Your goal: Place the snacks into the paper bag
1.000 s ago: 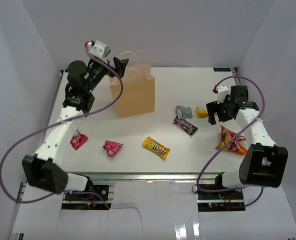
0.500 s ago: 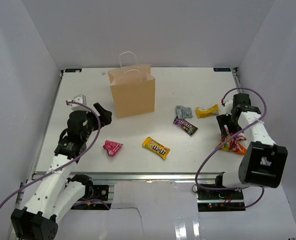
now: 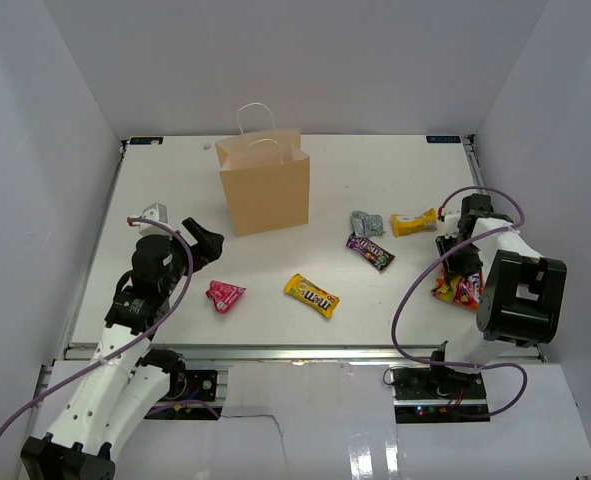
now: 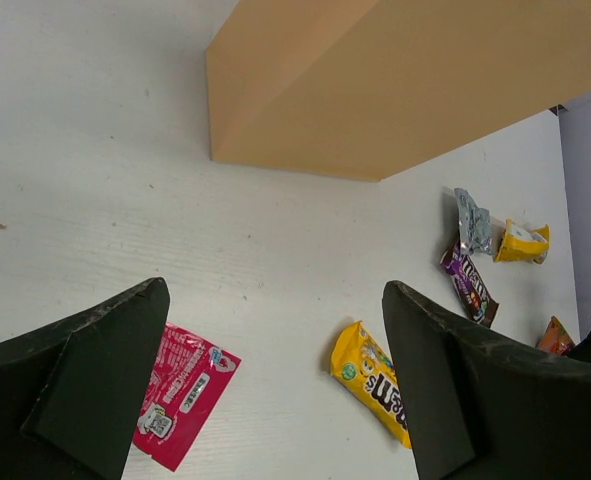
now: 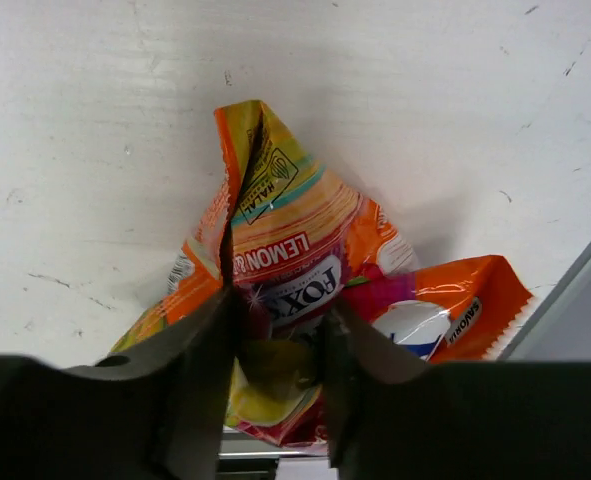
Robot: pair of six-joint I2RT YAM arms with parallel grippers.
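Right arm, pick step
- right gripper (image 5: 280, 330) low at the right edge of the table (image 3: 375, 320), jaws narrowed onto the puckered middle of an orange packet (image 5: 285, 240); the wrapper bunches into a ridge between the fingers
- a second stretch of orange wrapper lies touching it; I cannot tell whether it is caught too

Left arm, waiting
- left gripper (image 4: 275, 290) spread wide, holding nothing, hovering near the pink packet (image 4: 183, 392)

Paper bag (image 3: 267, 195)
- upright at the far left-centre, mouth up, well apart from the pinched packet
- yellow packet (image 3: 311, 293) and others lie on the table, not bagged

Judgement on the next move: lift straight up to check the packet comes away, carry it across above the loose snacks, clear the handles, release over the bag's mouth
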